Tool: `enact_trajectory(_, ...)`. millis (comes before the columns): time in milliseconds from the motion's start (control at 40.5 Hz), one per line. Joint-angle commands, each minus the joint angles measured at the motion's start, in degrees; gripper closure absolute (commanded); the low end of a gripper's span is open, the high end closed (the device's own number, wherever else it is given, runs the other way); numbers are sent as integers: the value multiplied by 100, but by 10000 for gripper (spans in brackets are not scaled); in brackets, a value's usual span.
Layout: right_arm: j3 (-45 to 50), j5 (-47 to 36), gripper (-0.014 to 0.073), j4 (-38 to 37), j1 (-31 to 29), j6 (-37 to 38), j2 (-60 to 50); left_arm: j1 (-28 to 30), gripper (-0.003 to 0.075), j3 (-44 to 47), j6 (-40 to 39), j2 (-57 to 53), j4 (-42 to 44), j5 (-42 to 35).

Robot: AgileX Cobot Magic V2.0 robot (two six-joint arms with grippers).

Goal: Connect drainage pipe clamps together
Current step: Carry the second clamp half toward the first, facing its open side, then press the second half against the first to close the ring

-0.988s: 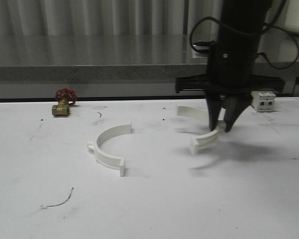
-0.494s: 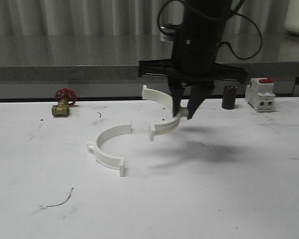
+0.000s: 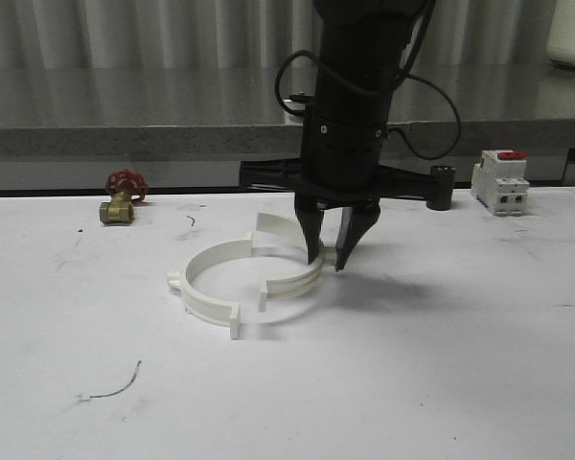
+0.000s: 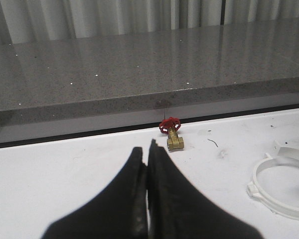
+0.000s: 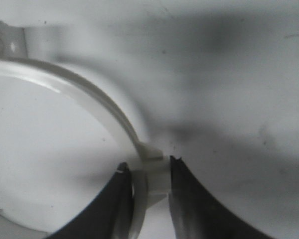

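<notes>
White plastic half in hand: your right gripper [image 3: 328, 264] is clamped on 1 semicircular clamp half [image 3: 292, 278] at its side lug.
Change: within 1 second you carried it leftward, beside the resting white half-ring [image 3: 211, 292] on the table [image 3: 441, 383].
Meaning: the 2 halves nearly form a ring; tabs look unjoined.
Left gripper [image 4: 148, 164]: pressed closed, empty.

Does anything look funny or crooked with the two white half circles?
A little. The half-ring in the right gripper sits next to the other half-ring, but they don't make a neat circle yet. The near ends don't meet: there is a gap at the front. Nothing looks broken or spilled.
</notes>
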Motion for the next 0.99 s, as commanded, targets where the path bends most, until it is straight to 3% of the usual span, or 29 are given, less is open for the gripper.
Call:
enact_trajectory(0, -197, -155, 496, 46, 0, 33, -214, -13, 741, -152, -40, 45, 35, -415)
enact_trajectory(963, -197, -227, 496, 188, 4, 33, -104, -13, 741, -152, -40, 45, 35, -415)
